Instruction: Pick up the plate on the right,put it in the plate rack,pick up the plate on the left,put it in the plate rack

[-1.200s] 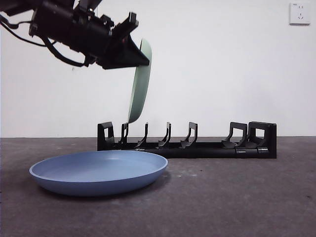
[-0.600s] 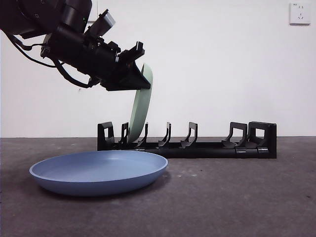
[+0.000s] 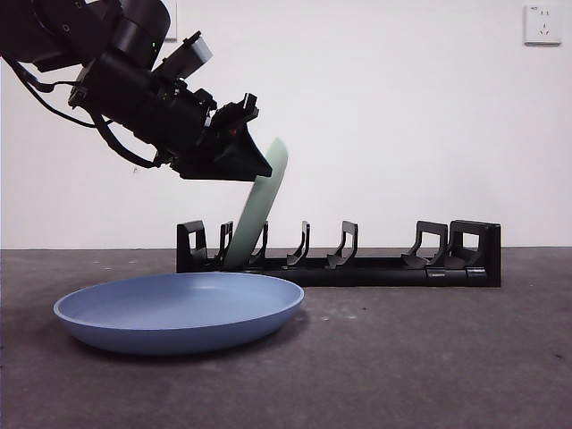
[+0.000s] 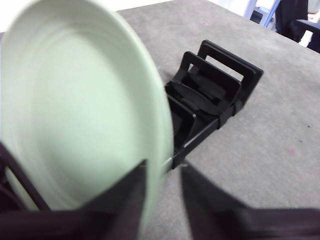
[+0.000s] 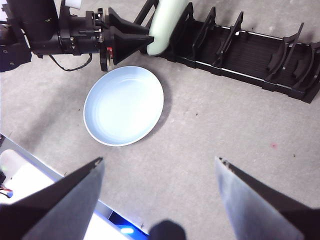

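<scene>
Green plate in rack, left gripper opening

left gripper: matte black, wedge-shaped jaws; black cables looped behind; red mark near the jaws
right gripper: grey-black tapered jaws

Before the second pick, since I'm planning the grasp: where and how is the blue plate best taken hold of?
Likely by its raised rim. The blue plate lies flat and right side up on the table, so only the rim offers two faces to pinch. The free right gripper, open above, could come down on the near rim, away from the rack and the left gripper releasing the green plate.
</scene>
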`<state>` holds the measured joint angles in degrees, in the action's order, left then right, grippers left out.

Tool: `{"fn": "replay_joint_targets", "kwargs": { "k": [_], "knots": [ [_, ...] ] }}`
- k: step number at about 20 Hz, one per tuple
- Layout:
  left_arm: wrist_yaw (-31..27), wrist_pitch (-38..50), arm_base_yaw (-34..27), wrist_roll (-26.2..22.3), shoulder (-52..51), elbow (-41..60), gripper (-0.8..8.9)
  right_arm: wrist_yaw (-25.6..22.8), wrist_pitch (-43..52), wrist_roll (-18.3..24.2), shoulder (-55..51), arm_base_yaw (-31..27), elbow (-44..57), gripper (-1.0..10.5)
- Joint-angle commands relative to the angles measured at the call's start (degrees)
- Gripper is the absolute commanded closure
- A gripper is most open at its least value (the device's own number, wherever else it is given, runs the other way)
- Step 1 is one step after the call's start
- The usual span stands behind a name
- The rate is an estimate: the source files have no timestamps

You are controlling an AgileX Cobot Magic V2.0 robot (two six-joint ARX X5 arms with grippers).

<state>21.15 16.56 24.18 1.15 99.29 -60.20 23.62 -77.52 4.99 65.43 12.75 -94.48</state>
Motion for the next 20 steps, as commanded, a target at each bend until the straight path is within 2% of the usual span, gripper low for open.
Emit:
{"fn": "replay_joint_targets", "kwargs": {
  "k": [1,6,10,13,18,20],
  "knots": [
    [0.3,0.2,0.7,-0.3,0.5,0.1,6.47,0.2,-0.2,0.4,0.0,0.0,0.6,5.7],
    [0.4,-1.0,1.7,0.3,-0.6,0.1,6.47,0.2,-0.4,0.4,0.0,0.0,0.6,5.7],
    [0.2,-4.7,1.9,-0.3,-5.4,0.1,6.45,0.2,-0.1,0.4,0.1,0.0,0.6,5.7],
    [0.2,-8.0,1.6,-0.6,-9.4,0.1,5.31,0.2,0.0,0.4,0.1,0.0,0.6,5.7],
    [0.2,-19.1,1.6,-1.9,-19.5,0.1,5.29,0.2,0.9,0.1,0.4,0.0,0.6,5.7],
    [0.2,-25.7,1.6,-5.3,-25.4,0.1,5.29,0.2,1.7,-0.2,1.4,0.0,0.6,5.7]
  ]
}}
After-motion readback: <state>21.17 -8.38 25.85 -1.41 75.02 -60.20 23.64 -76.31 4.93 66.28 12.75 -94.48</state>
